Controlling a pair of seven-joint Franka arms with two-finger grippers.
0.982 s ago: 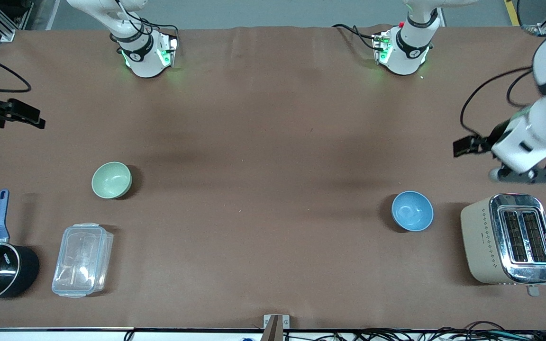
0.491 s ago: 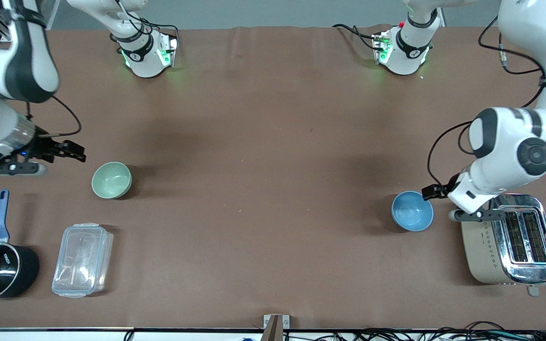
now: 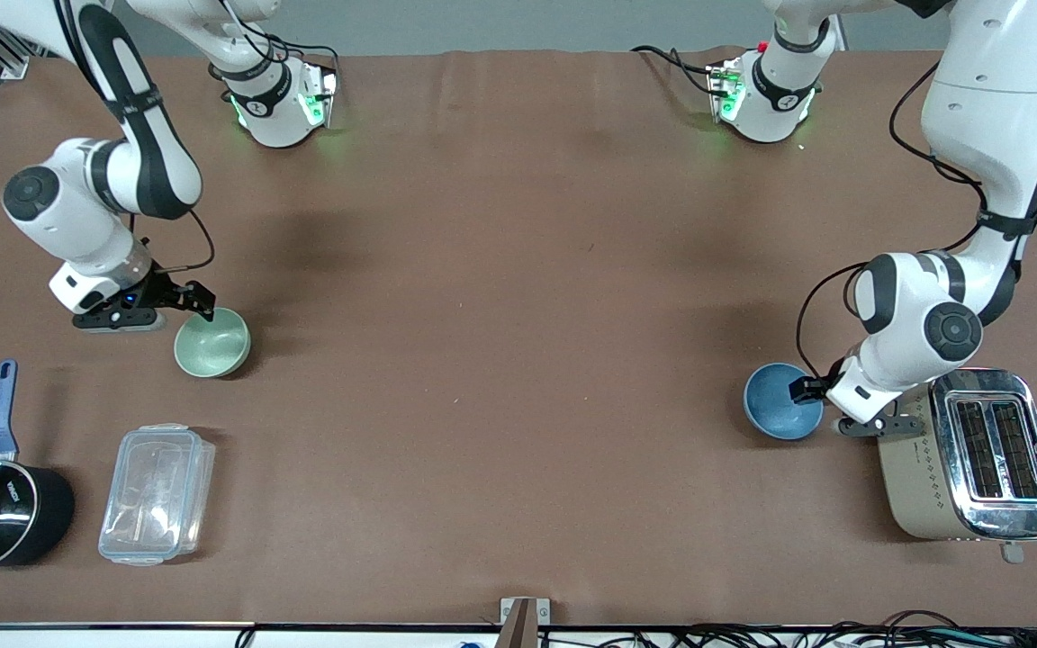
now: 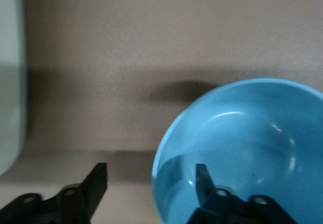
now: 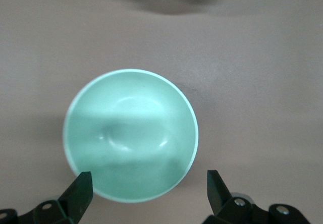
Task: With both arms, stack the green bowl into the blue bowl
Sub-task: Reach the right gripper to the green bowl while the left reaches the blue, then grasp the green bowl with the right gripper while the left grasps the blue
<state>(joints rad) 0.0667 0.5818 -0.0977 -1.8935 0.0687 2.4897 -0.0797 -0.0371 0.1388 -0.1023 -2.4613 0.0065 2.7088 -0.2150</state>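
The green bowl [image 3: 212,342] sits upright on the brown table toward the right arm's end. My right gripper [image 3: 197,304] is open just above its rim; in the right wrist view the gripper [image 5: 149,176] has its fingers spread wider than that part of the bowl [image 5: 130,133]. The blue bowl [image 3: 780,402] sits toward the left arm's end, beside the toaster. My left gripper [image 3: 805,389] is open at its rim; in the left wrist view the gripper [image 4: 151,173] has one finger inside the bowl [image 4: 247,143] and one outside.
A beige and chrome toaster [image 3: 969,454] stands close beside the blue bowl and the left gripper. A clear plastic container [image 3: 157,493] and a black saucepan with a blue handle [image 3: 1,508] lie nearer the front camera than the green bowl.
Both arms have swung in from the table's ends and come down. The right gripper now stands over the green bowl's rim and the left gripper straddles the blue bowl's rim. The bowls have not moved.
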